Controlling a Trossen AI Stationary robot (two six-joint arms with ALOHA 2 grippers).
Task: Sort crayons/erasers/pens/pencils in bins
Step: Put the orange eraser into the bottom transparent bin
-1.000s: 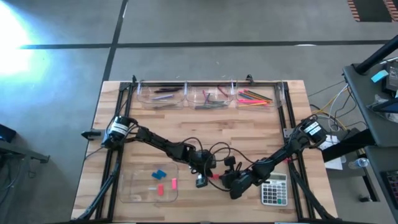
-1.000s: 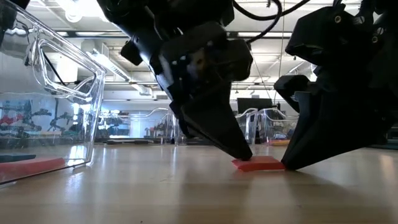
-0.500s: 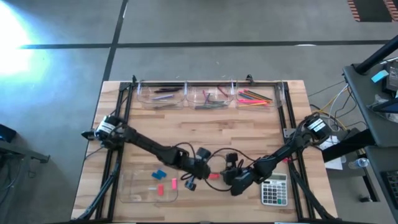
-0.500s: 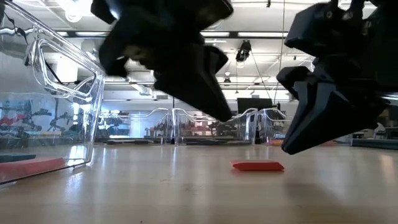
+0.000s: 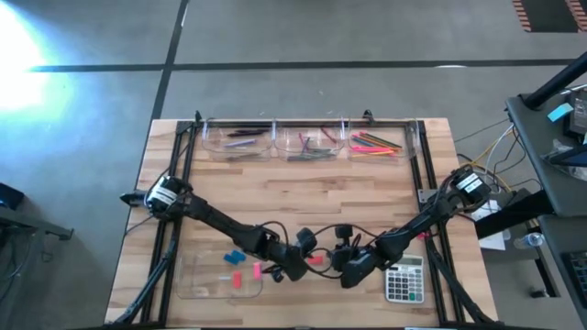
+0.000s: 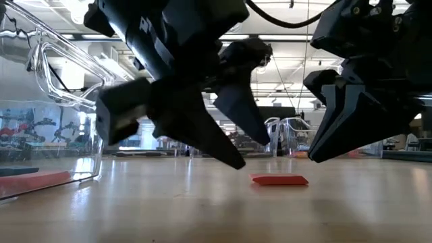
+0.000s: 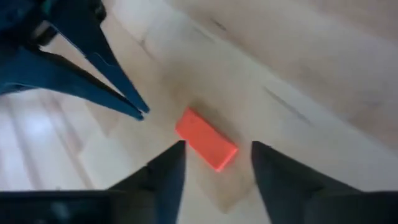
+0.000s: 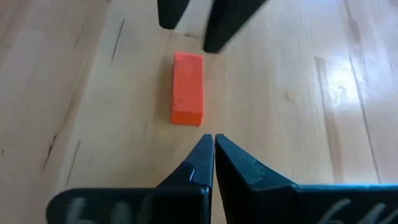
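A flat orange-red eraser (image 5: 315,260) lies on the wood near the table's front middle, seen too in the low view (image 6: 279,179). My left gripper (image 7: 214,163) hovers open just left of it, the eraser (image 7: 205,138) lying ahead of its fingers, untouched. My right gripper (image 8: 213,142) is shut and hovers just off the eraser's (image 8: 188,96) other end. The clear tray (image 5: 188,275) at the near left holds blue and pink erasers. Three small bins (image 5: 310,142) line the far edge with pens, crayons and pencils.
A grey calculator (image 5: 404,280) lies at the near right, close to my right arm. The tray's clear wall (image 6: 67,101) rises at the left in the low view. Bare wood stretches between the eraser and the far bins.
My left gripper has lifted off the eraser's left end, rolled about its own axis and opened. My right gripper has risen a little off the eraser's right end and stays shut. The eraser has kept its place on the table.
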